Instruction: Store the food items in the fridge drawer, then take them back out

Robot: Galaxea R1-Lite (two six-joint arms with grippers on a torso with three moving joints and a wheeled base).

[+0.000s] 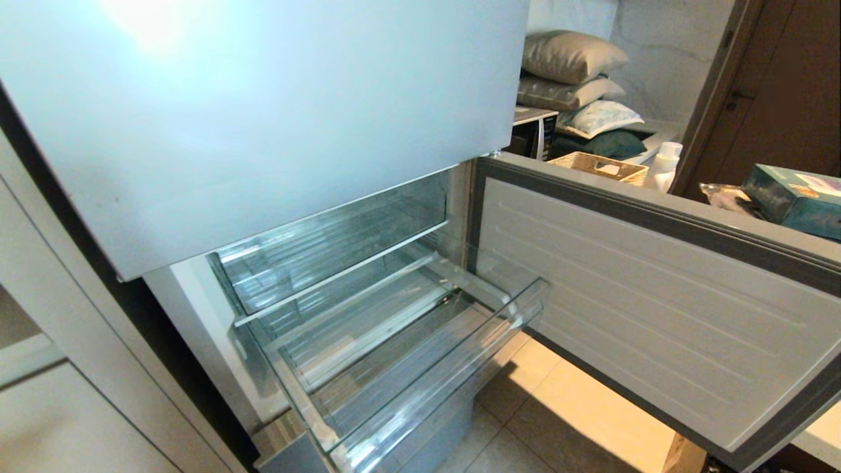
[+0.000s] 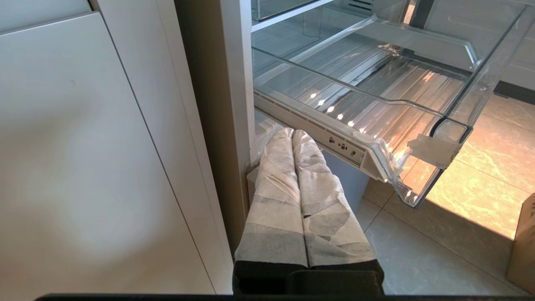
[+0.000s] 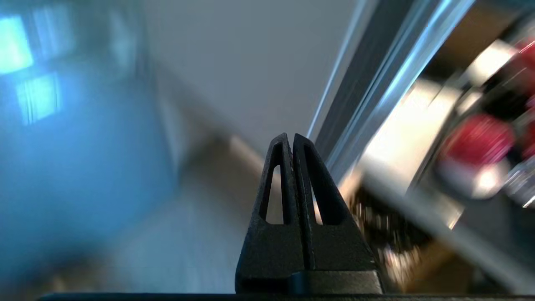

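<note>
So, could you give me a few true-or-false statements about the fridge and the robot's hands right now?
1. The fridge drawer is pulled out. True.
2. Red fruits lie in that drawer. False: it is empty.
3. The left hand is holding the drawer's rim. False: it is shut on nothing, below the drawer's side.
4. White tape is stuck on a front corner of the drawer. True.
5. The right hand is shut and holds nothing. True.

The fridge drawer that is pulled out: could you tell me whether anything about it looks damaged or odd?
Yes. The fridge drawer has torn white tape stuck on its front corner, ragged at the edges, suggesting a patched crack. The drawer itself holds nothing. The left end effector sits shut just below its rail.
</note>
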